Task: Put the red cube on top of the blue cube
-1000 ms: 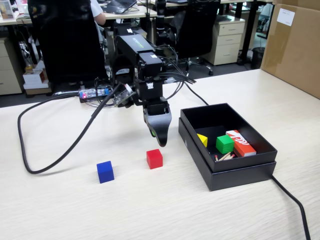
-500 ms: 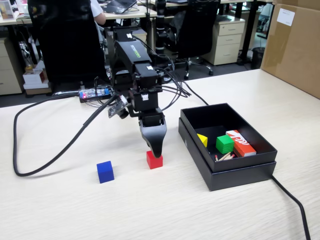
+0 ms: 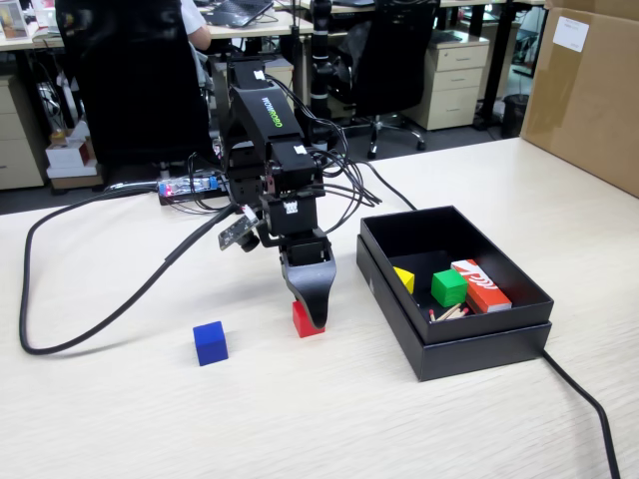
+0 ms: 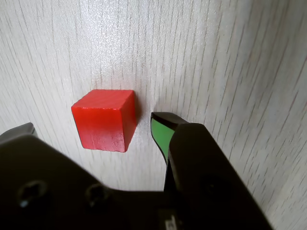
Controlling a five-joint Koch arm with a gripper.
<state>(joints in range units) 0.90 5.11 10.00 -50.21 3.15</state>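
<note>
Pincer (image 4: 91, 132) lowered around the small matte red cube (image 4: 104, 120), jaws apart and straddling it, neither pad yet touching; the cube rests on the pale wood-grain counter (image 3: 329, 419). Step in hand: the grasp. Next, the jaws must close on the cube's side faces, lift, and carry it to the small matte blue cube (image 3: 210, 342), which stands well apart to the red cube's left in the fixed view. An open black box (image 3: 479, 329) with other blocks lies right, clear of that path.
</note>
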